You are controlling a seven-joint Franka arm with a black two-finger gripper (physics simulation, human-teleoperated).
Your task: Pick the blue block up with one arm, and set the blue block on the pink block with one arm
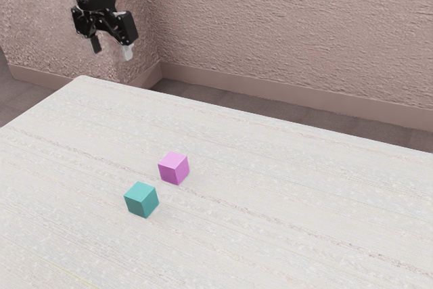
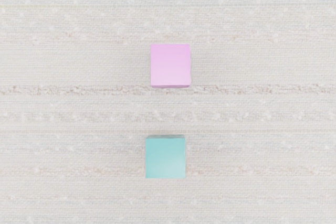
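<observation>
Rough pinkish wall [image 1: 284, 18] is running behind a pale, wood-grained table [image 1: 318, 208], with a baseboard [image 1: 304, 96] meeting a dark floor [image 1: 223, 93] at its foot. High over the table's far corner, the gripper [image 1: 111, 47] is hanging in the air with its jaws spread apart and pointing downward; nothing is sitting between them and nothing is touching them.

Well below the jaws and off toward the exterior view's right, the blue block [image 1: 141, 199] is resting flat on the table, looking more teal than pure blue. It is lying far from the fingertips, untouched. The pink block [image 1: 174, 168] is sitting near it on the same surface, a little farther toward the exterior view's right, and the two are standing apart with a strip of bare table showing between them.

From the wrist camera, looking straight down, the blue block [image 2: 165, 157] and the pink block [image 2: 170, 65] are lining up one behind the other far under the hand, their edges running roughly parallel.
</observation>
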